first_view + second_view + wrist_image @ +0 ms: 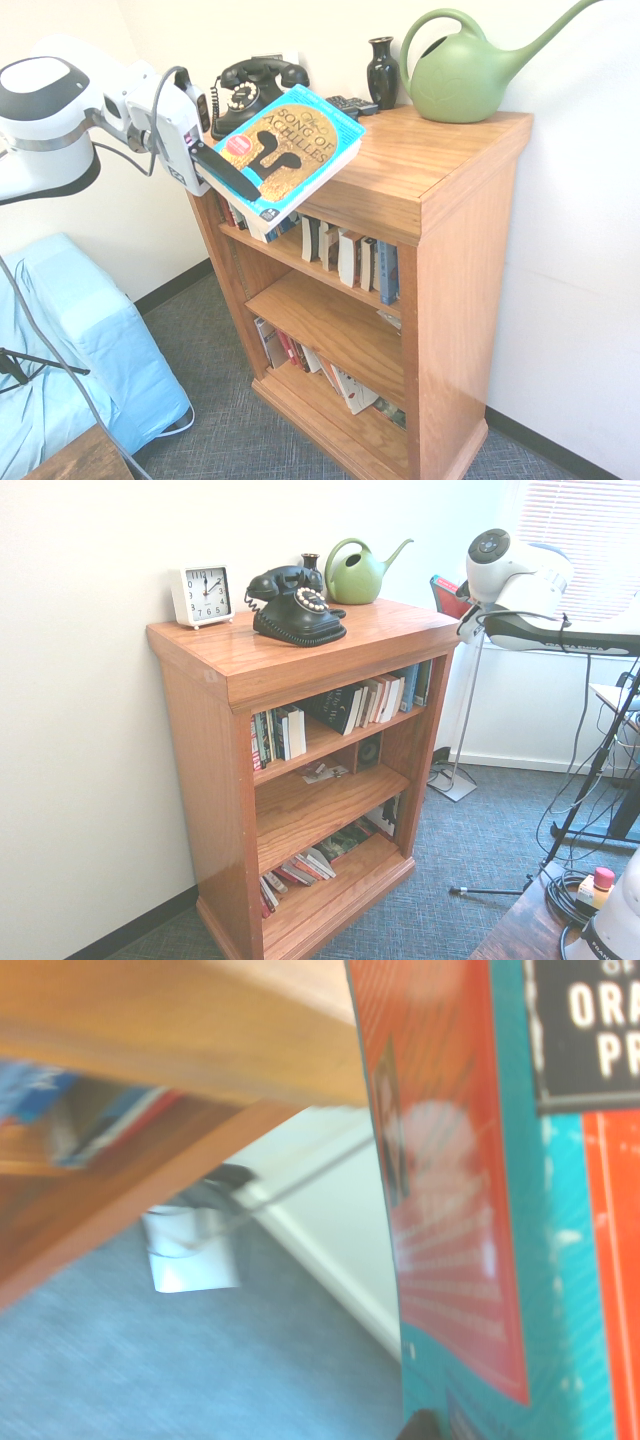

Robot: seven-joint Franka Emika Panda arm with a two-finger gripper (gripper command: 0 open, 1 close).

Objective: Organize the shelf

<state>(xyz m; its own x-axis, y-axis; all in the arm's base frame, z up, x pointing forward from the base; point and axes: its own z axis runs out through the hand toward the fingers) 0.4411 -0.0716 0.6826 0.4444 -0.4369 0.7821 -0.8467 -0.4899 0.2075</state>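
The shelf (440, 160) is an orange-brown wooden bookcase with three tiers, also seen from its other side (260, 660). My gripper (245, 190) is shut on a teal paperback book (290, 150) with a gold circle on its cover, titled "The Song of Achilles". One black finger lies across the cover. The book is tilted and hangs in the air at the top board's front corner, above the top tier. In the second exterior view only the book's edge (447, 592) shows beyond the shelf. Its cover (450, 1210) fills the wrist view's right side.
On the top board stand a black rotary phone (250, 90), a black vase (382, 72), a green watering can (465, 75), a remote (350, 103) and a white clock (202, 593). Books (350, 255) fill the top tier; others lean on the bottom tier (300, 868). A light-blue covered object (70, 330) stands nearby.
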